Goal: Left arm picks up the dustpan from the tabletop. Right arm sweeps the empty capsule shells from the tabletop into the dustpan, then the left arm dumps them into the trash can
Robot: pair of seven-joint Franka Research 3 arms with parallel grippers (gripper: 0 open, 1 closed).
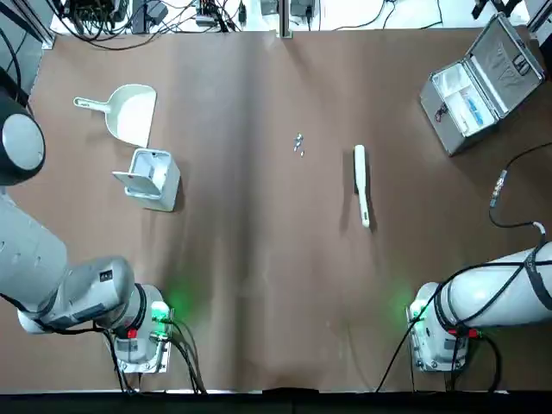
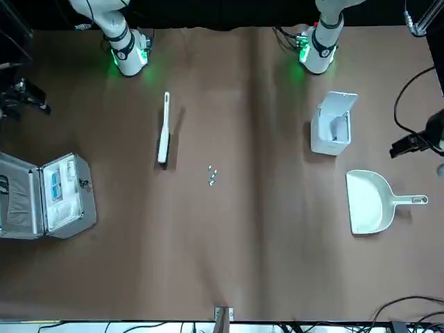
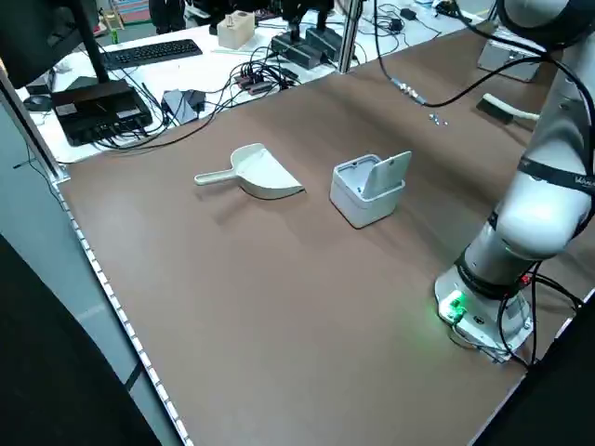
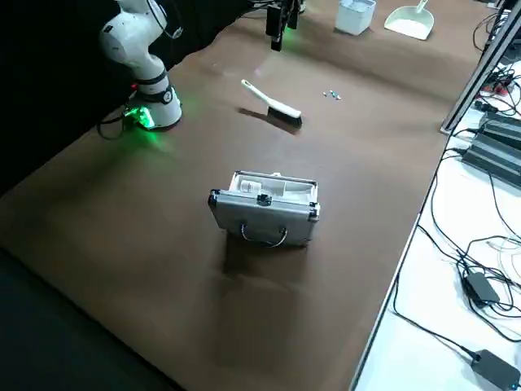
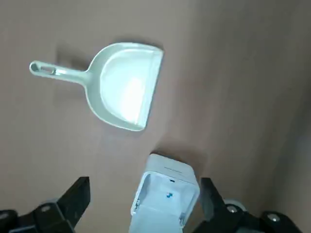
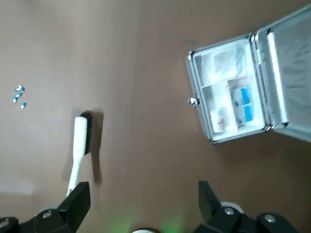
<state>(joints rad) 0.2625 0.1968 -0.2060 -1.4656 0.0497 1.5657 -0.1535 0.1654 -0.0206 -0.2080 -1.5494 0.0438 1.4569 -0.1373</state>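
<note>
Capsule shells [image 1: 298,144] mere specks; silver case [image 2: 38,196] cut by edge.

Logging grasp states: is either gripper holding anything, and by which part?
Nothing is held. Left gripper and right gripper are open; the dustpan lies untouched.

Place: robotics lab.
Evidence: two robot arms bolted to a brown desk [image 1: 259,285]; keyboard [image 3: 153,53], electronics boxes and tangled cables [image 3: 270,74] on a neighbouring white bench.
</note>
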